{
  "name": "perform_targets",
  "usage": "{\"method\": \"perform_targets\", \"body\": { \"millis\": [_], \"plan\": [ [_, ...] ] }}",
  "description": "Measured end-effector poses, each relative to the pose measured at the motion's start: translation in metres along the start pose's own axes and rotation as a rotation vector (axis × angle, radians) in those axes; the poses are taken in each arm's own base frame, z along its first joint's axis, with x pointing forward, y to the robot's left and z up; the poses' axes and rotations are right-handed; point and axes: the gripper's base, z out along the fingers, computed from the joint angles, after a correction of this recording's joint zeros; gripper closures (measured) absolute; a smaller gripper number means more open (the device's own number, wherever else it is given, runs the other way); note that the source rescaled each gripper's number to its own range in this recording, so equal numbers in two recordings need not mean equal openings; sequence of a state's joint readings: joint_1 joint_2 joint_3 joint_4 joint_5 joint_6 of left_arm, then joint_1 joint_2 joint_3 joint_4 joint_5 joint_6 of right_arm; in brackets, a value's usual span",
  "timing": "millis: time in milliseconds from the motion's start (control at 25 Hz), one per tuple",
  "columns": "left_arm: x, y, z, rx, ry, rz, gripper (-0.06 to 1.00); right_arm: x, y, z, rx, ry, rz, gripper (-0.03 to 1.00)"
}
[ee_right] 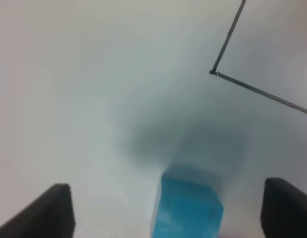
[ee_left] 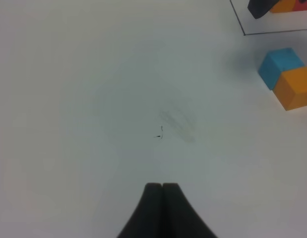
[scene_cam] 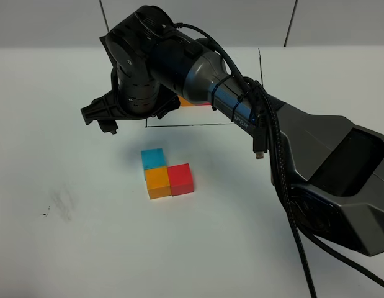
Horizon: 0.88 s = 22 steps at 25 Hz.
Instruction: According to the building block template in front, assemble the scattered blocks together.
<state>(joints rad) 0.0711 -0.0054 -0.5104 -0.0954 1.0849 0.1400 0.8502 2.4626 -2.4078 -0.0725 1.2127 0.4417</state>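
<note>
The scattered blocks lie touching in an L on the white table: a light blue cube (scene_cam: pixel 153 158) at the back, an orange cube (scene_cam: pixel 158 182) in front of it, and a red cube (scene_cam: pixel 180 179) to the orange one's right. My right gripper (scene_cam: pixel 102 120) hovers to the back left of them, open and empty. In its wrist view the blue cube (ee_right: pixel 189 208) shows beneath the spread fingers (ee_right: pixel 58 210). The building block template (scene_cam: pixel 187 101) is mostly hidden behind the right arm; only orange and red slivers show. My left gripper (ee_left: pixel 162 189) is shut over bare table.
A thin black drawn rectangle (scene_cam: pixel 192 125) frames the template at the back. The bulky right arm (scene_cam: pixel 241 105) crosses from the right over the back middle. A faint smudge (scene_cam: pixel 58 205) marks the table at the left.
</note>
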Motion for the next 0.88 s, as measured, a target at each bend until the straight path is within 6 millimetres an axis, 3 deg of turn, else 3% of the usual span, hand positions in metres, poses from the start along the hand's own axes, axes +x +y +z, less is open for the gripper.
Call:
{"method": "perform_targets", "body": {
  "millis": [120,240,360,520,640,880],
  "plan": [
    [0.0,0.0,0.0,0.0,0.0,0.0,0.94,0.0005,0.001,0.0,-0.009,0.004,0.004,0.24],
    [0.0,0.0,0.0,0.0,0.0,0.0,0.94,0.0007,0.0016,0.0,-0.011,0.005,0.003,0.34],
    [0.0,0.0,0.0,0.0,0.0,0.001,0.94,0.0008,0.0016,0.0,-0.012,0.007,0.003,0.54],
    [0.0,0.0,0.0,0.0,0.0,0.001,0.94,0.0006,0.0016,-0.0005,-0.012,0.006,0.003,0.88],
    [0.0,0.0,0.0,0.0,0.0,0.001,0.94,0.0006,0.0017,-0.0007,-0.013,0.006,0.004,0.94],
    [0.0,0.0,0.0,0.0,0.0,0.003,0.94,0.0003,0.0016,-0.0009,-0.012,0.004,0.004,0.96]
  ]
}}
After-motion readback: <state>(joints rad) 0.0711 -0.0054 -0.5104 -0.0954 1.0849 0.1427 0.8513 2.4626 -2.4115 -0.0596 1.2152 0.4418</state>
